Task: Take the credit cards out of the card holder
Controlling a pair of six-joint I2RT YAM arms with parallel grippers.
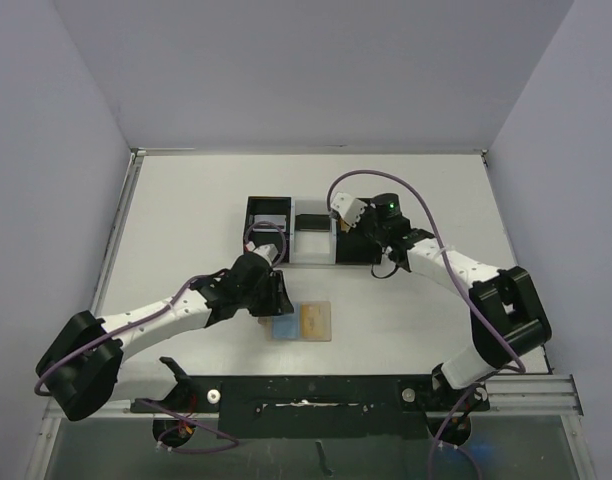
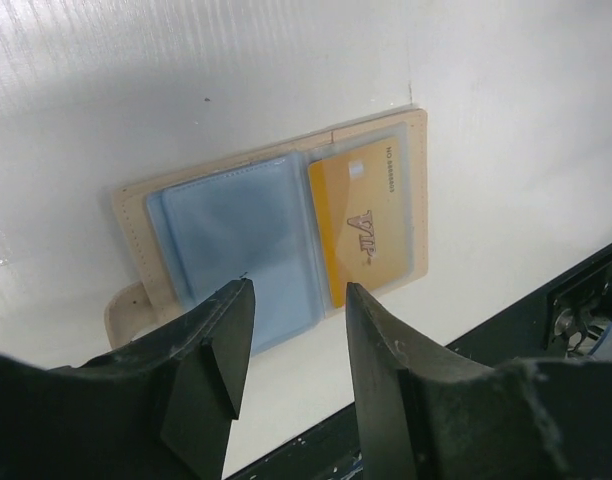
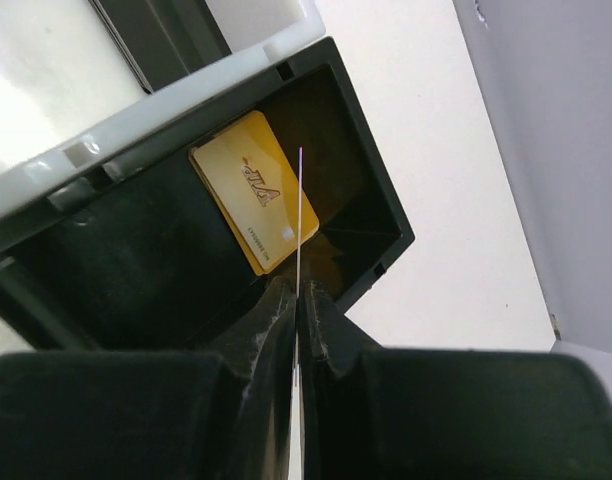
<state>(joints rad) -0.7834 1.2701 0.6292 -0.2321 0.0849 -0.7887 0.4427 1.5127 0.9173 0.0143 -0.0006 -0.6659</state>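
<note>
The tan card holder (image 1: 324,322) lies open on the table near the front edge. In the left wrist view the card holder (image 2: 126,215) has a light blue-grey card (image 2: 236,240) in its left clear sleeve and a gold card (image 2: 366,225) in its right sleeve. My left gripper (image 2: 298,300) is open and empty, hovering just above the holder's near edge (image 1: 278,300). My right gripper (image 3: 298,290) is shut on a thin card (image 3: 300,200) seen edge-on, held over the tray's right black compartment, where a gold card (image 3: 248,190) lies. In the top view the right gripper (image 1: 358,228) is over that compartment.
The black-and-white three-compartment tray (image 1: 250,225) stands at the table's middle back; its black wall (image 3: 371,150) rings the right gripper's card. A black rail (image 1: 316,392) runs along the table's front edge, close in front of the holder.
</note>
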